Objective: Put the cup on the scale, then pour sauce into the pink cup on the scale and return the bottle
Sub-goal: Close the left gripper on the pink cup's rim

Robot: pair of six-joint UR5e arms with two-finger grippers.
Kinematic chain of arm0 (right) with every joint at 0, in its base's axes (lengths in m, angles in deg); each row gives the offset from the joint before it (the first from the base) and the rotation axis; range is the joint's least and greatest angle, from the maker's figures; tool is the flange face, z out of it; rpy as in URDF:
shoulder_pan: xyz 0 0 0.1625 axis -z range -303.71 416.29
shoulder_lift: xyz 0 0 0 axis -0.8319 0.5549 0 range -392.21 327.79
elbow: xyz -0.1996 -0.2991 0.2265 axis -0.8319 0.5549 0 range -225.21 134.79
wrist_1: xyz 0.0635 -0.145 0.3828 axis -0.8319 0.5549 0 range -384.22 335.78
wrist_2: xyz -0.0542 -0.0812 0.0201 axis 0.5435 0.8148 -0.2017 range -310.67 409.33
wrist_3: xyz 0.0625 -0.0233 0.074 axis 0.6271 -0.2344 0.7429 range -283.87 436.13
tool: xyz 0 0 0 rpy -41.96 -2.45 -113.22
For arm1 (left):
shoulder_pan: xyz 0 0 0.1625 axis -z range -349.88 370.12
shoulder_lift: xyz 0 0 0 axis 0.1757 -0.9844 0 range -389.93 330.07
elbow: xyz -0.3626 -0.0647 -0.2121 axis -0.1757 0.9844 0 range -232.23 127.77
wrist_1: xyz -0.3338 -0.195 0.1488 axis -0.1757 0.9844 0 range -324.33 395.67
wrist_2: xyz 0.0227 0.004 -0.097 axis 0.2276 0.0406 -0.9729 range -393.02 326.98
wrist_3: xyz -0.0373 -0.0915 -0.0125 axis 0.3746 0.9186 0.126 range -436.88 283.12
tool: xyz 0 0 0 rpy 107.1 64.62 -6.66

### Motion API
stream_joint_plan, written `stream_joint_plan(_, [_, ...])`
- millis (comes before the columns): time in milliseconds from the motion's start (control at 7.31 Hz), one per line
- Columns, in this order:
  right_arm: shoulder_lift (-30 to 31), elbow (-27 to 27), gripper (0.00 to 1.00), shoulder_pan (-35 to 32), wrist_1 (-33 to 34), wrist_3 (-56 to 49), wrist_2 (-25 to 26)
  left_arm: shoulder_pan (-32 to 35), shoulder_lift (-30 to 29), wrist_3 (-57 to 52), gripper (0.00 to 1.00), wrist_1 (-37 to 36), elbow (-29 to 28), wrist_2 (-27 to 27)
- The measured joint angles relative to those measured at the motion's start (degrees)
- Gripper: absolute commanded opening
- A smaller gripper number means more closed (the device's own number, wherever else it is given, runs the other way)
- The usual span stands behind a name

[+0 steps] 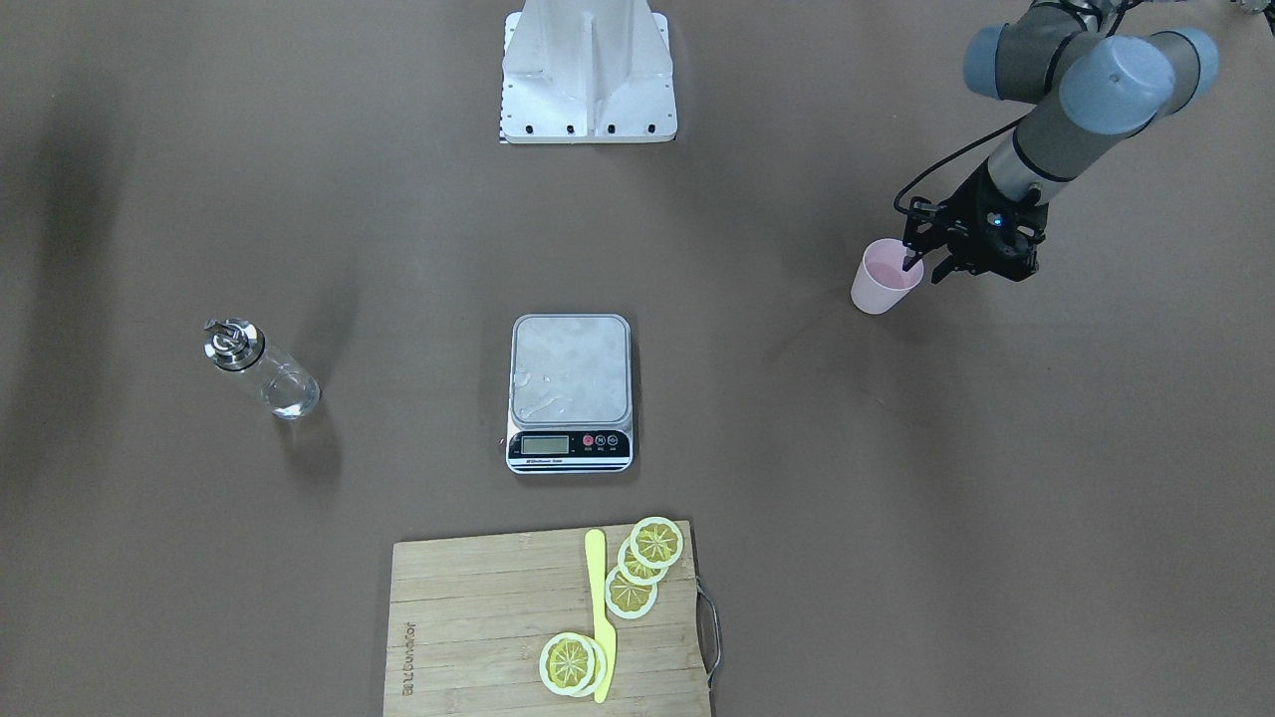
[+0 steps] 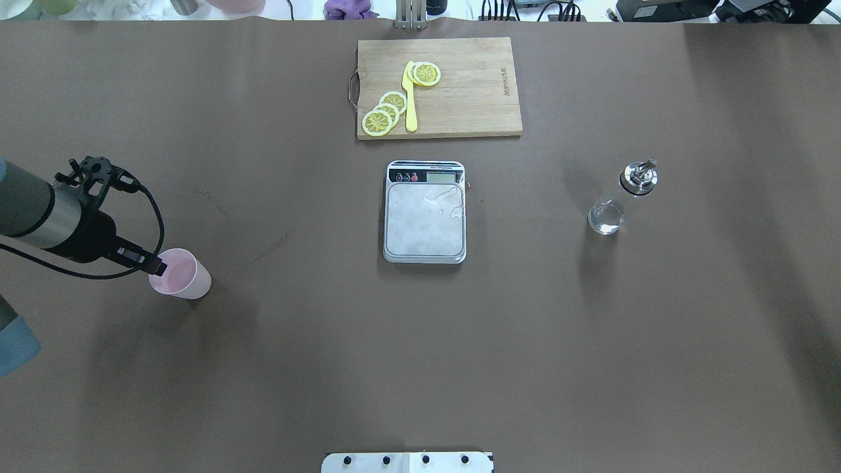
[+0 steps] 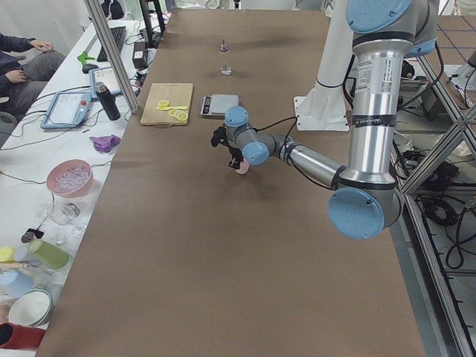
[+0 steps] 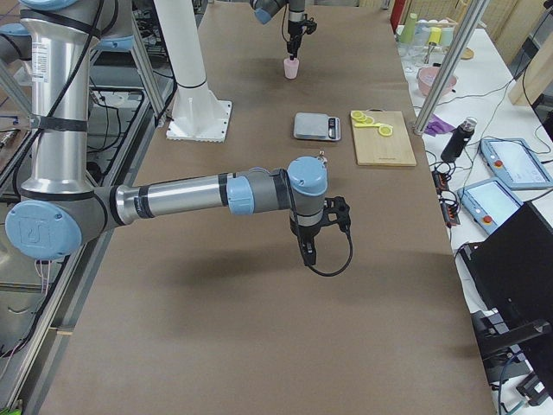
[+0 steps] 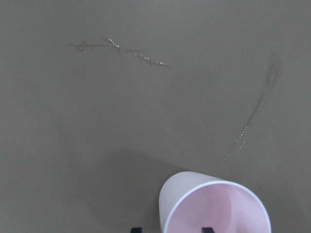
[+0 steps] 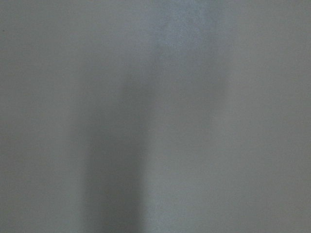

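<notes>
The pink cup [image 2: 181, 274] stands upright on the table, far to the robot's left of the scale [image 2: 425, 226]. My left gripper [image 1: 924, 269] is closing and straddles the cup's rim, one finger inside and one outside. In the left wrist view the cup [image 5: 214, 208] fills the lower right. The scale's steel platform [image 1: 571, 373] is bare apart from some wet smears. The glass bottle [image 2: 617, 200] with its chrome spout stands at the scale's other side, with clear sauce [image 2: 606, 218] in its base. My right gripper [image 4: 309, 251] hangs over bare table; I cannot tell its state.
A wooden cutting board [image 2: 460, 92] with lemon slices and a yellow knife [image 2: 410, 105] lies beyond the scale. The robot base [image 1: 588, 70] is at the near edge. A side table with bowls, bottles and a seated person [image 3: 22, 67] runs along the far side.
</notes>
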Motion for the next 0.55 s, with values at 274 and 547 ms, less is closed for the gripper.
stream_joint_plan(274, [0.0,0.0,1.00,0.0,0.0,0.0,0.0,0.0,0.1,0.2,0.21,0.4,0.0,0.0])
stream_joint_plan(547, [0.0,0.1,1.00,0.0,0.1,0.0,0.0,-0.1,0.1,0.4,0.09,0.5,0.0,0.0])
